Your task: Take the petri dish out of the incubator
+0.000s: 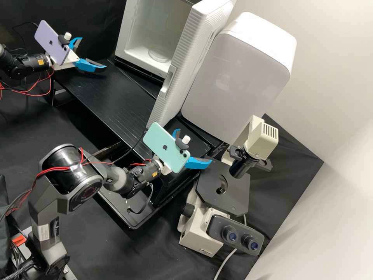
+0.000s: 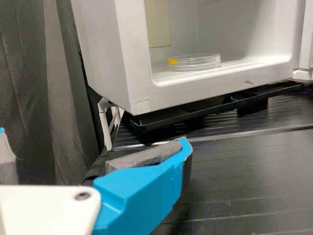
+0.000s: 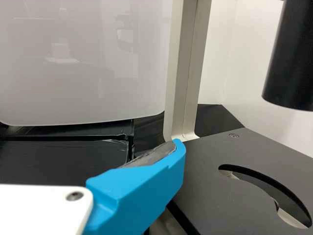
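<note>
Incubator (image 1: 130, 35) stands at the far end of the black shelf (image 1: 112, 97) with its door (image 1: 237, 77) swung wide open. We see the dish (image 1: 159, 54) inside the chamber, lying flat on its floor, lid on, close to the front lip. In the left wrist view the dish (image 2: 194, 60) carries a small yellow mark at one edge. Nothing touches it.

Left gripper (image 1: 93, 53) hangs over the shelf in front of the opening, off to one side of it and well apart from the dish. We see its two blue fingers spread apart, with nothing between them. In its own view, one finger (image 2: 146, 181) with a grey pad points toward the lower corner of the incubator body. A purple phone (image 1: 50, 41) is clipped on this wrist.

Right gripper (image 1: 192, 146) sits low at the near end of the shelf, just beside the bottom edge of the open door and over the rim of the microscope (image 1: 217, 229) stage (image 1: 225, 190). We judge its fingers apart as well, from the high view, and they hold nothing. Its wrist view shows one finger (image 3: 142, 188), the glossy face of the closed white unit beside the door and the stage with its slot. A mint phone (image 1: 165, 146) is clipped on this wrist.

Black cloth (image 1: 97, 241) covers the bench under the shelf and microscope. Red wires (image 1: 58, 171) run along the right arm.
</note>
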